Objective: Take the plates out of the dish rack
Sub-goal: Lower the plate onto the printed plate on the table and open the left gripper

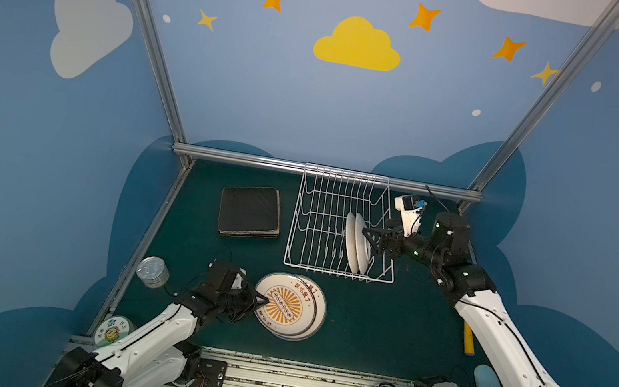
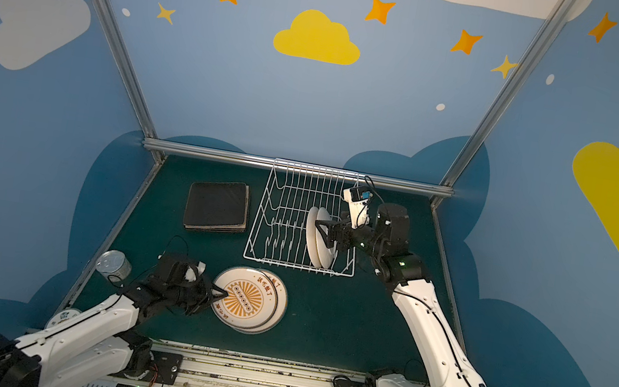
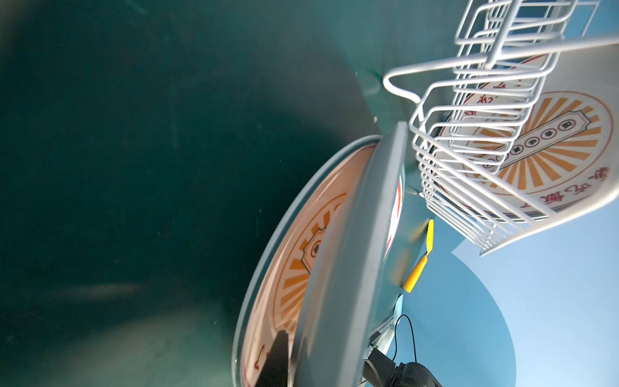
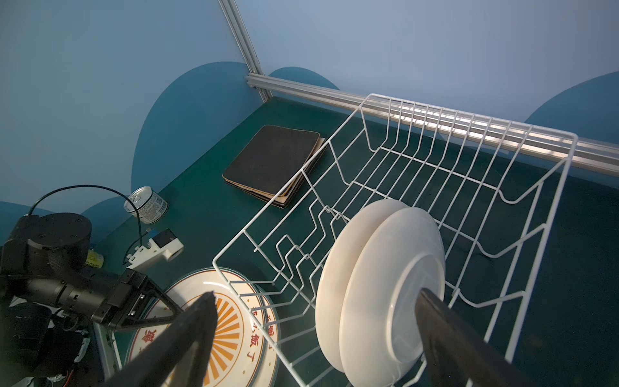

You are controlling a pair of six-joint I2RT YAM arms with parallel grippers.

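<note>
Two round white plates [image 1: 355, 246] [image 4: 385, 284] stand upright side by side in the white wire dish rack [image 1: 345, 171] [image 4: 469, 140]. My right gripper [image 1: 368, 234] [image 4: 316, 294] is open at their backs, its fingers spread wide and holding nothing. On the mat in front of the rack lie two stacked round plates [image 1: 299, 298] [image 2: 249, 298] with orange sunburst prints. My left gripper [image 1: 266, 300] is at the left rim of the top one. One finger [image 3: 278, 355] shows under that rim [image 3: 351, 268]; the other is hidden. A stack of black-backed square plates [image 1: 250, 212] lies left of the rack.
A tin can [image 1: 152, 270] stands near the mat's left edge, with a sunflower-label tub [image 1: 112, 331] nearer the front. A yellow spatula [image 1: 467, 339] and a pale blue one [image 1: 488, 381] lie by the right arm. An aluminium rail [image 1: 242, 158] runs behind the rack.
</note>
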